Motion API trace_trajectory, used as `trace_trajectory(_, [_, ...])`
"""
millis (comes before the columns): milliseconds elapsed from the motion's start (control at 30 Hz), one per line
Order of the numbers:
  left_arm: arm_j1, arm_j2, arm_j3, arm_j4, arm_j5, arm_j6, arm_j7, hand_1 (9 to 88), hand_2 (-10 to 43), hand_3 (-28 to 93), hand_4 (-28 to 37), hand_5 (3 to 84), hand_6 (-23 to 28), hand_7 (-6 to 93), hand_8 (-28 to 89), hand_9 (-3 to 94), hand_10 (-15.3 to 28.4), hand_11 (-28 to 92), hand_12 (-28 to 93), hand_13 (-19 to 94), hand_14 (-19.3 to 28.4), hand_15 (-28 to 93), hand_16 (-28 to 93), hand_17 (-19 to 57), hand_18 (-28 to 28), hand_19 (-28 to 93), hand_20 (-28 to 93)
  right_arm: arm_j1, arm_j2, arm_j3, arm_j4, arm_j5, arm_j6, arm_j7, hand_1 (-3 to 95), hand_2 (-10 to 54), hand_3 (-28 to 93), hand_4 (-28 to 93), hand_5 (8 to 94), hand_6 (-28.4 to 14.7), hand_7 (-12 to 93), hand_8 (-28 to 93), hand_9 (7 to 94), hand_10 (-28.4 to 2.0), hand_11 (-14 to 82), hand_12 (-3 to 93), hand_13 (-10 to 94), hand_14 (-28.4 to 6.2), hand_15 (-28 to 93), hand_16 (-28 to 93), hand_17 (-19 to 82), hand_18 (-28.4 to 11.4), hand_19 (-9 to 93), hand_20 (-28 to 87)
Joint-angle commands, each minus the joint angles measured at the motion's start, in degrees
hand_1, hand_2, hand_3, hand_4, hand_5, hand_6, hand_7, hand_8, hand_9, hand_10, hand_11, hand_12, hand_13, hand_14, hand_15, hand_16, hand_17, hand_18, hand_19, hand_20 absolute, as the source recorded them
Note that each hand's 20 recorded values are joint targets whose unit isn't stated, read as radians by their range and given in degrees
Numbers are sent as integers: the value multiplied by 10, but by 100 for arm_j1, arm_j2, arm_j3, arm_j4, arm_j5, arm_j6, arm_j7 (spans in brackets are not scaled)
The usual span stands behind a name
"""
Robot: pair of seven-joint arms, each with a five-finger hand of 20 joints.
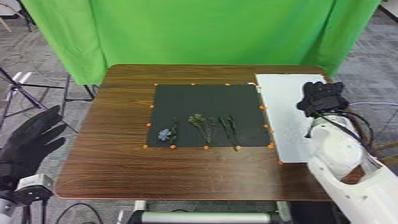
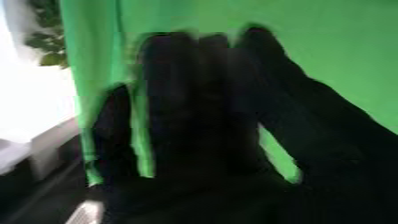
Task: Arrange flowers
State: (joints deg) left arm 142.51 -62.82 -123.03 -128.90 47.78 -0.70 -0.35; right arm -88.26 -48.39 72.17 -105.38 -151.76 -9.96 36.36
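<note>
Black-gloved right robot hand (image 1: 322, 99): fingers extended, at white sheet (image 1: 282, 92). Slender dark-green stems (image 1: 233, 132) on black mat (image 1: 187, 97), leftward and robotward of it; long axis roughly fore-and-aft. Left robot hand (image 1: 24, 144), fingers straight, farther off.

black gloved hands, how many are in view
2: the left hand beyond the left edge of the table, the right hand at the white sheet's right edge.
</note>
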Motion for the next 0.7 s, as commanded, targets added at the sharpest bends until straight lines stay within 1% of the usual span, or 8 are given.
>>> trace_trajectory(33, [112, -76, -49, -24, 20, 16, -21, 242, -16, 702, -272, 199, 7, 211, -111, 184, 89, 84, 202, 121, 121, 162, 66, -132, 181, 342, 87, -237, 320, 210, 195, 114, -709, 4, 379, -95, 873, -283, 456, -14, 333, -157, 469, -131, 290, 250, 486, -98, 665, 227, 170, -201, 773, 533])
trace_trajectory(200, [96, -54, -42, -22, 24, -1, -26, 242, -16, 702, -272, 198, 6, 213, -111, 184, 89, 85, 202, 121, 121, 162, 65, -131, 181, 342, 87, -250, 311, 217, 282, 161, -895, 78, 378, -95, 869, -283, 464, -18, 331, -155, 491, -129, 281, 242, 492, -93, 657, 213, 179, -194, 768, 528])
trace_trajectory(267, [58, -29, -19, 4, 17, -15, -30, 242, -16, 702, -272, 198, 6, 213, -111, 184, 89, 85, 202, 121, 120, 162, 65, -131, 181, 342, 86, -261, 311, 218, 332, 185, -873, 148, 378, -95, 868, -283, 466, -19, 331, -155, 504, -131, 277, 239, 498, -90, 647, 205, 186, -191, 765, 521])
trace_trajectory(333, [42, -20, -15, 9, 18, -20, -52, 243, -16, 701, -273, 198, 7, 213, -111, 184, 89, 85, 202, 121, 120, 162, 65, -131, 181, 342, 86, -250, 313, 216, 362, 183, -981, 197, 377, -95, 868, -283, 477, -31, 303, -146, 519, -134, 269, 238, 513, -84, 611, 196, 193, -190, 767, 512])
trace_trajectory(367, [45, -18, -10, 9, 17, -15, -41, 243, -16, 701, -273, 198, 7, 212, -111, 184, 89, 85, 202, 121, 120, 161, 65, -131, 181, 342, 86, -261, 318, 214, 378, 184, -928, 219, 377, -95, 868, -283, 479, -34, 296, -141, 523, -138, 266, 238, 515, -83, 605, 197, 195, -191, 768, 510])
trace_trajectory(500, [70, -15, -31, 2, 14, -21, -42, 242, -16, 702, -272, 198, 7, 213, -111, 184, 88, 86, 202, 121, 121, 161, 65, -132, 181, 343, 87, -310, 369, 232, 382, 106, -944, 255, 374, -95, 870, -283, 480, -41, 282, -134, 515, -147, 257, 240, 511, -84, 588, 202, 192, -196, 770, 512])
trace_trajectory(600, [66, 2, -27, 7, 10, -4, -44, 242, -17, 704, -272, 198, 6, 212, -111, 184, 89, 86, 202, 122, 120, 162, 65, -131, 181, 341, 86, -306, 378, 236, 393, 138, -995, 235, 370, -95, 874, -283, 475, -44, 281, -128, 490, -151, 274, 254, 485, -91, 598, 214, 177, -200, 771, 519])
trace_trajectory(700, [54, 10, -22, 15, 11, -21, -50, 243, -17, 702, -272, 198, 6, 212, -111, 184, 89, 87, 201, 121, 121, 163, 65, -132, 181, 341, 86, -304, 364, 232, 487, 169, -1004, 206, 367, -95, 873, -283, 472, -43, 283, -128, 476, -148, 292, 265, 475, -95, 607, 217, 172, -201, 770, 525])
